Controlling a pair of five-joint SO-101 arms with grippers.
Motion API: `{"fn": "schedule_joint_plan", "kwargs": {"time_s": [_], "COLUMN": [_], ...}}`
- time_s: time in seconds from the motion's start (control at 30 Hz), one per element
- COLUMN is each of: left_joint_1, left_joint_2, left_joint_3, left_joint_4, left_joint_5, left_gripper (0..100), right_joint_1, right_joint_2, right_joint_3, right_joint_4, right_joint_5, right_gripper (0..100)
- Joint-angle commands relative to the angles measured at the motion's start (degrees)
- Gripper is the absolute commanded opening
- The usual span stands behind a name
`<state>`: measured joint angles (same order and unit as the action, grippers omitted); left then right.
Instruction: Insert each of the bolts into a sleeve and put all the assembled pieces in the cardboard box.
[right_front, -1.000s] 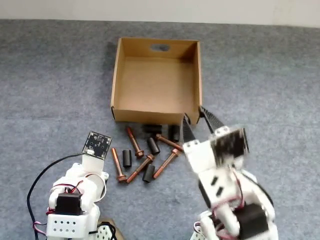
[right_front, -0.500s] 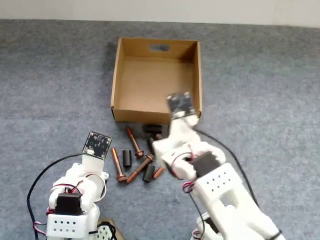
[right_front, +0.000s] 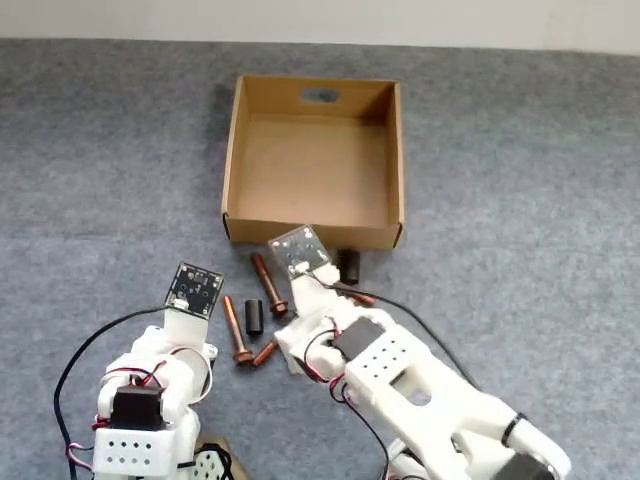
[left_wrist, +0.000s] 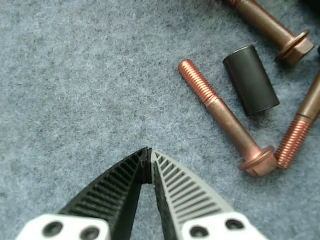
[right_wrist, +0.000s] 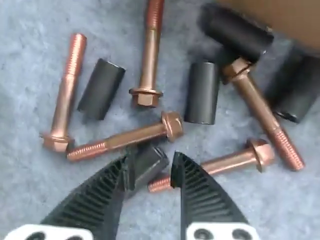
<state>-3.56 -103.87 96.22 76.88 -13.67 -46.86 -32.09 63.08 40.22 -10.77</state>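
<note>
Right wrist view, right gripper (right_wrist: 151, 160) low, spread astride a sleeve (right_wrist: 145, 164), left gripper (left_wrist: 149, 154) clenched

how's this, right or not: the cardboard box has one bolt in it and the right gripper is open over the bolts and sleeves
Not quite: the high view shows the cardboard box empty. The right gripper is open over the bolts and sleeves.

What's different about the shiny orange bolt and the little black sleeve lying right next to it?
The bolt is copper-coloured; the sleeve is black. The bolt is longer and thinner; the sleeve is shorter and fatter. The bolt has a threaded end and a wide head, while the sleeve is a plain smooth tube. Both lie flat on the grey carpet, side by side, not yet joined.
</note>
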Motion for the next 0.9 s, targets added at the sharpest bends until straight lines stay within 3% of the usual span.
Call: {"fn": "schedule_joint_plan", "kwargs": {"time_s": [0.0, 0.33, 0.57, 0.87], "left_joint_1": [-1.01, -17.54, -17.98, -17.98], "left_joint_2": [-0.40, -0.40, -0.40, -0.40], "left_joint_3": [1.01, 1.01, 1.01, 1.01], "left_joint_4": [0.18, -2.29, -2.11, -2.11], "left_joint_5": [-0.44, -0.26, -0.26, -0.26], "left_gripper": [1, 1, 1, 1], "right_joint_1": [-0.48, -0.75, -5.41, -5.49], "right_joint_2": [1.45, 6.20, 13.32, 13.41], "right_joint_3": [-0.40, -0.57, -0.92, -0.75], "right_joint_4": [-1.01, -1.10, -2.33, -2.42], "right_joint_5": [-0.44, -0.44, -0.44, -0.09], "right_gripper": [12.8, 12.8, 12.8, 12.7]}}
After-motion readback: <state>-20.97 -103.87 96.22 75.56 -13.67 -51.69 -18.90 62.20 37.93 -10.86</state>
